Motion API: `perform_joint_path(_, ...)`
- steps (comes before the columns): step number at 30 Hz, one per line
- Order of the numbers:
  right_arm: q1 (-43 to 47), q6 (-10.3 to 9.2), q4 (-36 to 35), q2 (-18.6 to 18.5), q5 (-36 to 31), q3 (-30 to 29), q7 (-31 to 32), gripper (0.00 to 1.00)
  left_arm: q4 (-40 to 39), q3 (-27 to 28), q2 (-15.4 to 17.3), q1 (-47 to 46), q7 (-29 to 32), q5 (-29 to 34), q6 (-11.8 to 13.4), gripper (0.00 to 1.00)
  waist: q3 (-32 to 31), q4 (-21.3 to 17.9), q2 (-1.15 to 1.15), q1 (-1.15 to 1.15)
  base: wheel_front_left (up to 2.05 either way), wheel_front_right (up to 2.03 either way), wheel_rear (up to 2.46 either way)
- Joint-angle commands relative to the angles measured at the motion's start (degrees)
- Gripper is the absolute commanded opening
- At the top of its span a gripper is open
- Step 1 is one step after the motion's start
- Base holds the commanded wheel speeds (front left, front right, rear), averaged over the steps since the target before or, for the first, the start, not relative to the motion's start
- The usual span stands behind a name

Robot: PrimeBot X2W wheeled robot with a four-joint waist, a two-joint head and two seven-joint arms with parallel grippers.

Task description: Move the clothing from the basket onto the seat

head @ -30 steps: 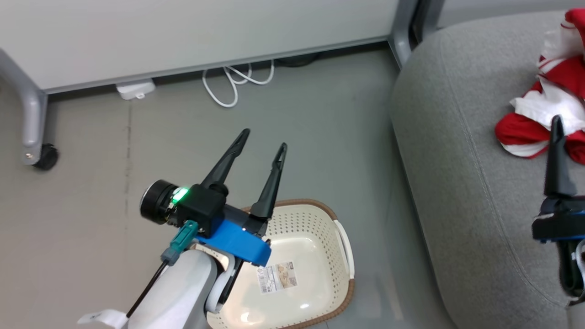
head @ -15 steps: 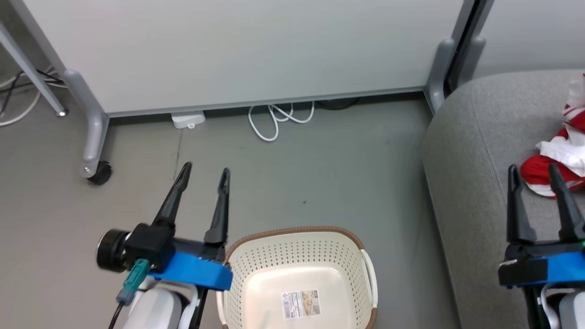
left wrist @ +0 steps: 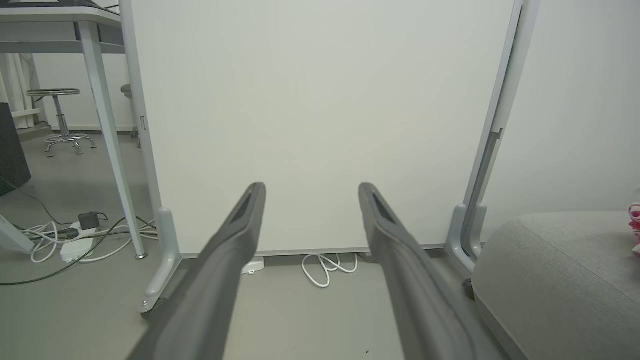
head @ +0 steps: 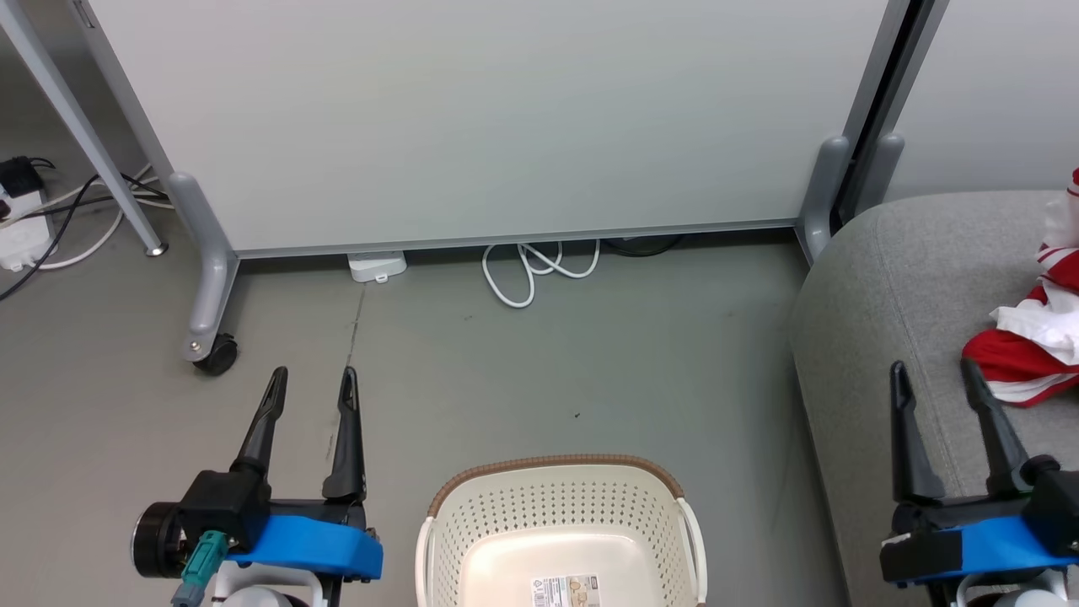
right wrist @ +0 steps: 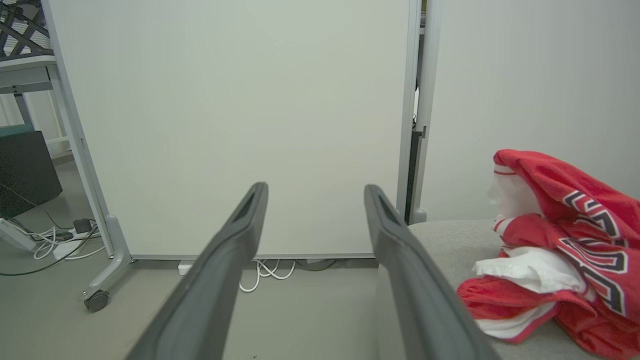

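Observation:
The red and white clothing (head: 1033, 347) lies bunched on the grey seat (head: 893, 320) at the right edge; the right wrist view shows the clothing (right wrist: 560, 255) heaped at its right with black-and-white lettering. The cream basket (head: 558, 523) with a brown rim stands on the floor at bottom centre, and only a label shows inside it. My left gripper (head: 312, 379) is open over the floor to the left of the basket. My right gripper (head: 934, 371) is open above the seat, just left of the clothing, holding nothing.
A white panel on grey castor legs (head: 206, 295) stands across the back, with a coiled white cable (head: 535, 268) and a small white box (head: 377, 266) at its foot. Cables and a power strip (head: 21, 228) lie at the far left. Grey floor lies between basket and panel.
The camera has swung, so the whole picture has shifted. Both arms have drawn back to the lower corners, fingers pointing up; the right gripper has come away from the clothing.

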Motion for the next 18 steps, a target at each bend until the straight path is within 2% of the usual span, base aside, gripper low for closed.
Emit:
perform_joint_path(1,1.07,0.03,0.0,0.26,0.0,0.33,0.0,1.0,0.15,0.64,-0.24,0.52,-0.28,0.44,-0.16,1.0,-0.37,0.02,-0.01,0.01,0.0,0.0,0.0)
perform_joint_path(10,2.72,0.03,1.17,1.22,0.09,2.89,-0.01,1.0,0.07,3.34,-1.07,2.38,-0.28,1.6,-0.9,1.0,-1.59,0.29,-0.01,0.01,0.0,0.0,0.0)
perform_joint_path(18,3.23,0.03,2.0,1.44,0.38,4.23,0.0,1.0,-0.12,3.46,-1.47,3.3,-0.28,2.17,-1.82,1.0,-2.18,0.45,-0.01,0.01,0.0,0.0,0.0)
